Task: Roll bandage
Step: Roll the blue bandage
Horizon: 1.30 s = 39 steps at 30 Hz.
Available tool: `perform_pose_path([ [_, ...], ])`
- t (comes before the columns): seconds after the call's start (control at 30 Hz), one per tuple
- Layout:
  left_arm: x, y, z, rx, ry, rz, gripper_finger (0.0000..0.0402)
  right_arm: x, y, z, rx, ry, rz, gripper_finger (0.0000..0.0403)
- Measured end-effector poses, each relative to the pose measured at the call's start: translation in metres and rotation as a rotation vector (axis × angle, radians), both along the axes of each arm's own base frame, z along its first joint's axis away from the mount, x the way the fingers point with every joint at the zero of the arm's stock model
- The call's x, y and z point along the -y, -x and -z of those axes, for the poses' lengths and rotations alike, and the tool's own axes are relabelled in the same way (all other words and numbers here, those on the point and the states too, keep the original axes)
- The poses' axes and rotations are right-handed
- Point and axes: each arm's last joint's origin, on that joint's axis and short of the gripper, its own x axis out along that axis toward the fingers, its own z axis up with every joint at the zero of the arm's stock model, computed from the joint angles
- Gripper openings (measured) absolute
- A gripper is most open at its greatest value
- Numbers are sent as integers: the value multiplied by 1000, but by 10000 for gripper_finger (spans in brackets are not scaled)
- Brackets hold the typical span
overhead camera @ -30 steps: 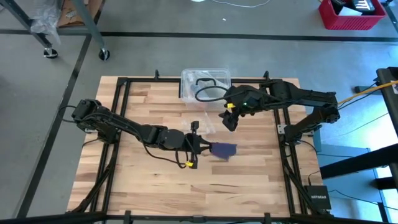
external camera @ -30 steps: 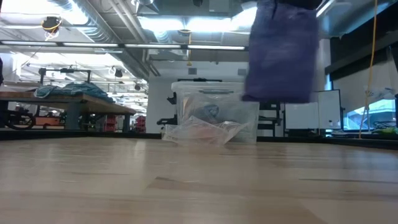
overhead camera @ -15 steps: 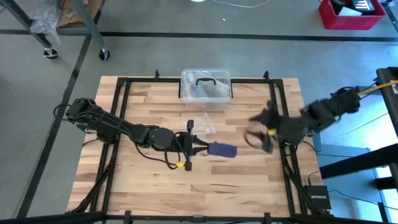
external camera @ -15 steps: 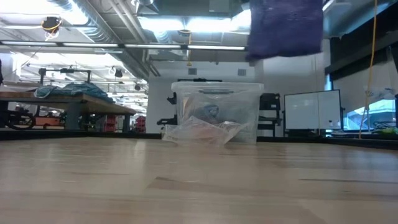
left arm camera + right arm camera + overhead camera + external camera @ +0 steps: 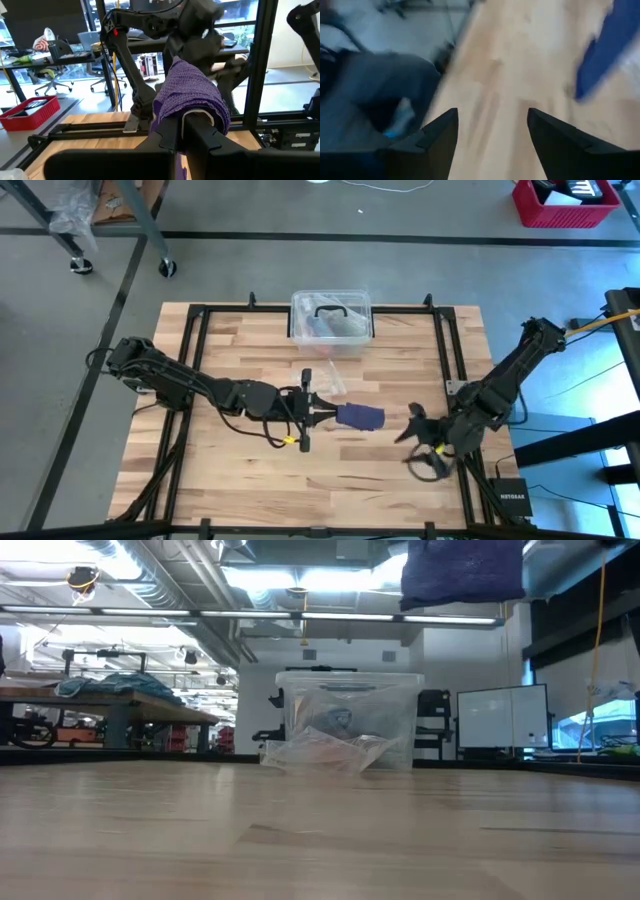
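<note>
The bandage (image 5: 360, 417) is a dark navy-purple bundle held above the middle of the wooden table; in the low view the bandage (image 5: 462, 570) hangs high over the tabletop. My left gripper (image 5: 328, 416) reaches level from the table's left and is shut on it. In the left wrist view the purple knit (image 5: 192, 90) covers the finger ends. My right gripper (image 5: 425, 450) stands open near the table's right near corner, apart from the bandage, with nothing between its fingers (image 5: 440, 132). My left gripper holds the bandage at its left end (image 5: 175, 107), where the cloth lies bunched in several layers over and around the shut finger ends. The fingers (image 5: 200, 130) come level from the table's left. The bundle is lifted clear of the table and sticks out toward the right.
A clear plastic box with a black handle (image 5: 332, 317) stands at the table's far edge, with a crinkled clear wrapper (image 5: 325, 375) just in front of it. Black frame rails (image 5: 448, 370) run along the table's left and right sides.
My right gripper has swung away from the clear box toward the table's near right corner, sinking and turning as it went, and has stayed open. My left gripper has risen a little with the bandage, which now sits higher above the table.
</note>
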Motion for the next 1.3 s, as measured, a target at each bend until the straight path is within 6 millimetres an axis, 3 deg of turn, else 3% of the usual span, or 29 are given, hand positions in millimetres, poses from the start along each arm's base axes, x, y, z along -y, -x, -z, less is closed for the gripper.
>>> perform_pose_path([
  [0.23,0,0,0,5,1,1,11,14,0,-7,149,83,325,241],
  [0.43,0,0,-1,6,-1,1,11,9,-5,-4,135,52,348,241],
  [0.8,1,0,-3,27,19,2,11,-6,-29,6,276,332,405,233],
  [0.93,2,1,-2,25,20,6,11,-16,-41,5,363,444,403,181],
  [1.13,8,2,-6,64,33,63,11,-17,-50,1,416,558,358,24],
  [1.3,20,6,-14,144,45,283,11,-19,-53,-17,532,692,378,16],
])
